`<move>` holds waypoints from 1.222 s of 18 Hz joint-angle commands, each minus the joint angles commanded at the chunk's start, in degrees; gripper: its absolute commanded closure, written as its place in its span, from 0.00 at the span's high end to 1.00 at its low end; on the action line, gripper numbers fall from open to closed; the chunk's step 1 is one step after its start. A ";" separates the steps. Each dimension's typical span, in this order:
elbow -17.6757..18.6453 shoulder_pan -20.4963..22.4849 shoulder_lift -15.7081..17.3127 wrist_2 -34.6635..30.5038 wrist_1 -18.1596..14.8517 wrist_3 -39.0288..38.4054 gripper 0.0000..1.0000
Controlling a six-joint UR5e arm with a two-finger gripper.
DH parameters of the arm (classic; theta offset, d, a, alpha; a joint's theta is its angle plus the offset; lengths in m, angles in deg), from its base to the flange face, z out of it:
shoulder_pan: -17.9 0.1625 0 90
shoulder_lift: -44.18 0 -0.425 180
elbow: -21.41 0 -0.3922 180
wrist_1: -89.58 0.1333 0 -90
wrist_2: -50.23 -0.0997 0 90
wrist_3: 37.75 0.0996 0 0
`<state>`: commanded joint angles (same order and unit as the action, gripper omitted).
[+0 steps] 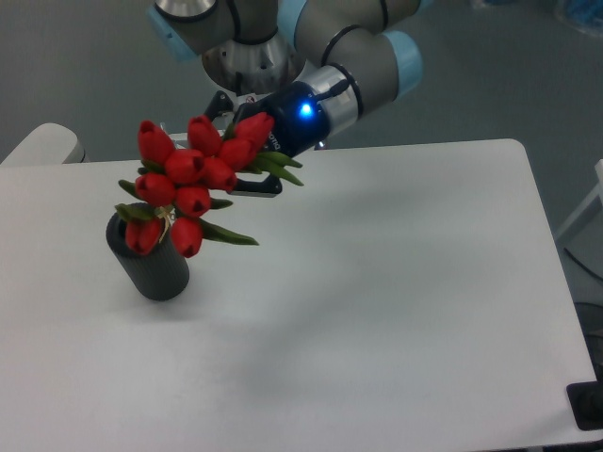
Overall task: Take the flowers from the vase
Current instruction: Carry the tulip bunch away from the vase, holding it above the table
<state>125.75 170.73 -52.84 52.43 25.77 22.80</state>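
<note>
A single fixed camera gives the only view, so no part of the scene is shared with another. It sits high, off the near edge of the white table point(396, 311), and looks down and across it at a slant toward the grey floor point(85, 66) beyond. It stands at a middle distance: nearly the whole tabletop fits, its far edge running across the upper third, its near corners cut by the frame. The UR5e arm point(349, 42) enters from the top centre, its base cropped, facing the lens. The black vase point(155, 268) stands at left.
</note>
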 joint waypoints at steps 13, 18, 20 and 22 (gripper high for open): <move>-19.43 -2.99 -9.59 -47.34 1.76 0.44 0.07; -19.00 -3.25 -10.29 -62.03 1.06 2.37 0.01; -18.73 -3.25 -11.26 -68.61 0.79 2.99 0.00; -18.99 -3.42 -12.05 -74.59 -0.78 6.75 0.00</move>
<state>106.75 167.31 -64.89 -22.16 24.99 29.55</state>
